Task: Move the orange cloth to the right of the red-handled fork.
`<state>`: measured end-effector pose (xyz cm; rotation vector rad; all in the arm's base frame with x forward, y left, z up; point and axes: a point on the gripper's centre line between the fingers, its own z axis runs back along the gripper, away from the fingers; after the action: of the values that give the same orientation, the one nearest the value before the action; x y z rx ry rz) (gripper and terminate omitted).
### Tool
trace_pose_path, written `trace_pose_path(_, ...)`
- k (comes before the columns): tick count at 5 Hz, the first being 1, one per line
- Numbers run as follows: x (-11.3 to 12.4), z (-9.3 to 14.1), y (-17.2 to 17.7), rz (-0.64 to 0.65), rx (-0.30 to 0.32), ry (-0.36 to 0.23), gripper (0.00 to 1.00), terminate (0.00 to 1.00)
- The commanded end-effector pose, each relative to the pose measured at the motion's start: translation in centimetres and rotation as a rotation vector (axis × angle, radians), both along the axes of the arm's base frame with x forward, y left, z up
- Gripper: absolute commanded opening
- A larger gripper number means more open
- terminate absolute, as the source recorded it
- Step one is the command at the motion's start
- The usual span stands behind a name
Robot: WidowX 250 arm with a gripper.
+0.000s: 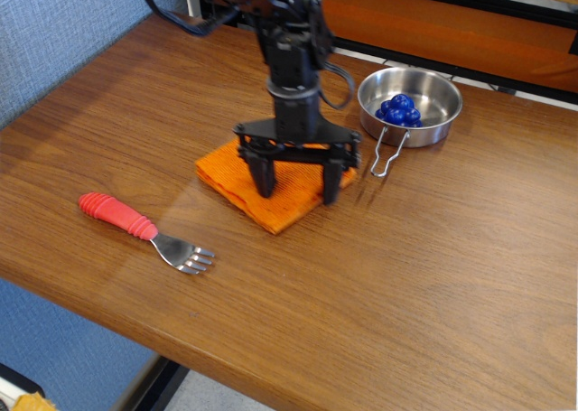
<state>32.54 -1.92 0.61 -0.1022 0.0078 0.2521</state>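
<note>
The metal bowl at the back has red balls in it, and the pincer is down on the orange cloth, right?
Not quite: the balls in the metal bowl are blue, not red, as the observation.image view shows. The rest holds: the pincer is down on the orange cloth.
</note>
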Motion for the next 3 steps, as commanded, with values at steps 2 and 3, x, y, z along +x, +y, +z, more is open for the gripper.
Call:
trace_pose_path(2,-4.8,0.1,-5.0,-0.027,-0.004,0.068,1.00,0.00)
trace_pose_path(3,-5.1,0.6,-6.5,-0.045,-0.007,0.063,1.00,0.00)
